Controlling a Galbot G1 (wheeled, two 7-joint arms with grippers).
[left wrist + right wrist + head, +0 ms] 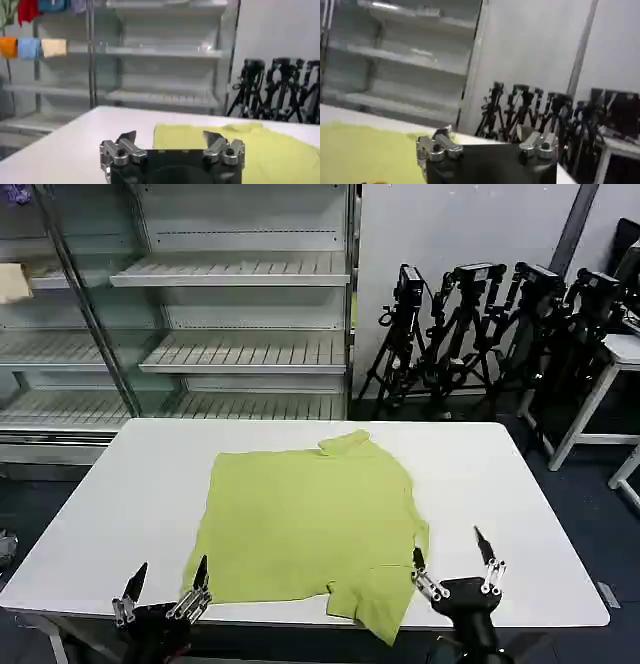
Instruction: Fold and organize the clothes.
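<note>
One shirt [305, 524], colored cloths [30, 47] beyond.

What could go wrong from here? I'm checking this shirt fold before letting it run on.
The shirt has one sleeve draped over the table's near edge, so a tug could drag it off. The open left gripper and open right gripper sit at that edge, and the right could pinch the bunched sleeve instead of a clean corner.
</note>
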